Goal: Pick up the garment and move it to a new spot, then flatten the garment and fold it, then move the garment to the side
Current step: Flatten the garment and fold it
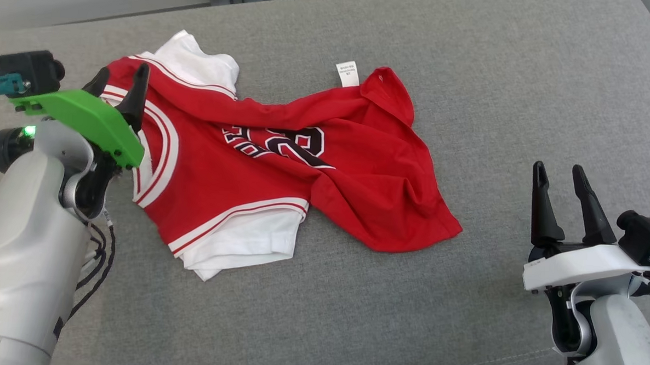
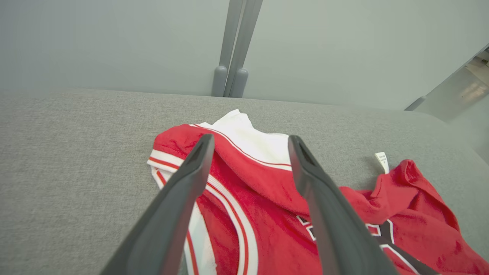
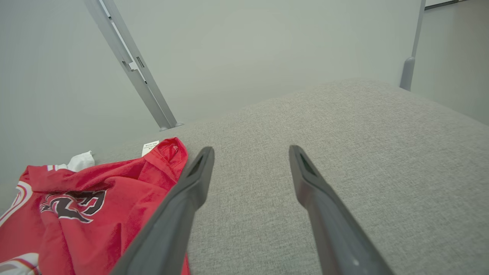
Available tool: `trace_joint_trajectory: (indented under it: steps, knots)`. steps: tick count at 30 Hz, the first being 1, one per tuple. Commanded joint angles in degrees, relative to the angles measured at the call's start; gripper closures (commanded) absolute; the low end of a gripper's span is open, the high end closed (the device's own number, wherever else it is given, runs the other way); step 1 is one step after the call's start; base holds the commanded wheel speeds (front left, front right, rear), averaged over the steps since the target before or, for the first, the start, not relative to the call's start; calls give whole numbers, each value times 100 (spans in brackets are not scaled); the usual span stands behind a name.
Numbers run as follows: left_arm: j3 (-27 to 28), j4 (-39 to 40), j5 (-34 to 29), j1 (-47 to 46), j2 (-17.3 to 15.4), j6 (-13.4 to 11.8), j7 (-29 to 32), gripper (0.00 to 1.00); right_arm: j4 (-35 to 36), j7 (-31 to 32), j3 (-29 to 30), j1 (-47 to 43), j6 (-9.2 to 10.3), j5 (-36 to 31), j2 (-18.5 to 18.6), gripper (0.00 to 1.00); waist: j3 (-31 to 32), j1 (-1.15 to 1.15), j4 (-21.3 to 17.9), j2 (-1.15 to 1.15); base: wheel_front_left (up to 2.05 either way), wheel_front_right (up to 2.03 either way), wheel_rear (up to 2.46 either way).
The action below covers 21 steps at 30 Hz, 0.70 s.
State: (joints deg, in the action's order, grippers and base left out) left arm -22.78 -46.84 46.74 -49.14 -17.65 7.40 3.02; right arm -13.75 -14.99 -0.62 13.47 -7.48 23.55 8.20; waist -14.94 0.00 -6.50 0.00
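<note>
The garment point(image 1: 282, 164) is a red jersey with white sleeves, white trim and a black number. It lies rumpled on the grey cushion, a white label sticking out at its far edge. My left gripper point(image 1: 122, 76) hangs open over its collar end at the left, nothing between the fingers. The left wrist view looks past those spread fingers point(image 2: 191, 172) onto the collar of the garment point(image 2: 263, 183). My right gripper point(image 1: 559, 175) stands open at the lower right, well apart from the cloth. The garment point(image 3: 76, 202) lies left of it in the right wrist view, where that gripper point(image 3: 250, 152) faces bare cushion.
The grey cushion point(image 1: 471, 101) spreads wide to the right and toward me. A pale wall with a metal post point(image 2: 237, 49) rises behind its far edge. The cushion's near edge runs along the bottom right of the head view.
</note>
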Motion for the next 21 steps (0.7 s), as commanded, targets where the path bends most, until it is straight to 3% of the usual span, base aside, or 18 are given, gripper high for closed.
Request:
trace_joint_trajectory:
  steps: [1, 8, 15, 21]
  knots:
    - [-79, 208, 33, 264, -121, 10, -88, 0, -31, -21, 1, -104, -2, -23, 29, 0, 390, 0, 347, 0, 0, 0, 0]
    - [-227, 1372, 284, 1503, -412, -26, -177, 0, -74, -23, 8, -299, -2, 5, 26, 0, 651, 0, 587, 0, 0, 0, 0]
    - [-294, 2404, 452, 2480, -343, -514, 9, 0, -88, -21, 6, -346, -2, 36, 76, 0, 723, 0, 699, 0, 0, 0, 0]
    - [-406, 2373, 816, 2931, -56, -899, 569, 0, -58, 42, -17, -343, -2, -16, 85, 0, 698, 0, 700, 0, 0, 0, 0]
